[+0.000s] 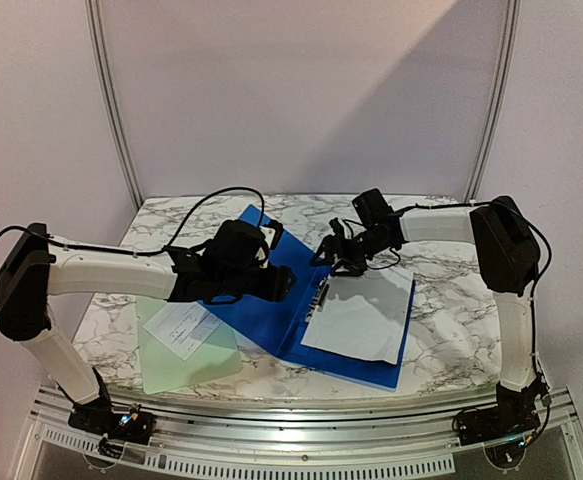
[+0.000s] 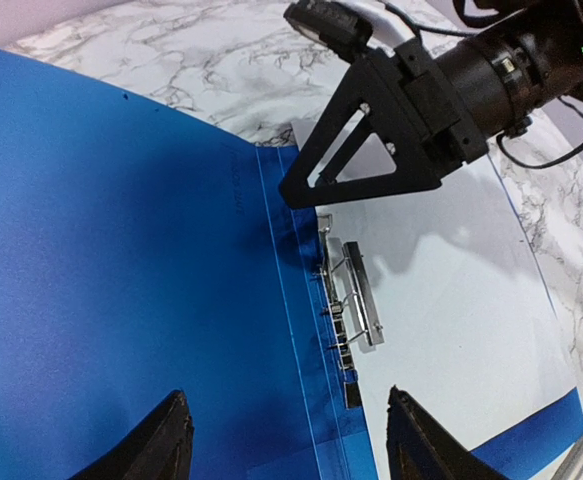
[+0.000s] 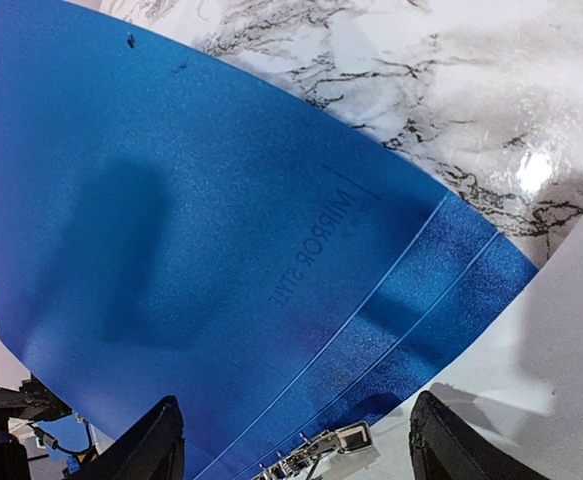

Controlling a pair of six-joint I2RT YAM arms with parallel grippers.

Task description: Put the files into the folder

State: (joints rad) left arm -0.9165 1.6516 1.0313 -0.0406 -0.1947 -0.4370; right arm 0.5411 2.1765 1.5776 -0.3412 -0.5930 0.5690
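The blue folder [image 1: 271,320] lies open on the marble table, its metal clip [image 2: 356,295] along the spine. A large white sheet [image 1: 361,315] rests on the folder's right half, its edge beside the clip [image 3: 321,452]. A smaller slip with printed lines [image 1: 183,328] lies left of the folder. My left gripper [image 1: 285,285] hovers over the left flap [image 2: 121,280], open, nothing between its fingers [image 2: 166,445]. My right gripper [image 1: 333,262] hangs open above the spine's far end, also empty; the left wrist view shows this right gripper [image 2: 386,150] over the sheet [image 2: 451,300].
A pale green translucent sheet [image 1: 191,365] lies under the slip at the table's front left. Marble table top [image 1: 451,290] shows to the right and behind the folder. An aluminium rail [image 1: 301,445] runs along the near edge. Cables [image 1: 211,205] loop behind both arms.
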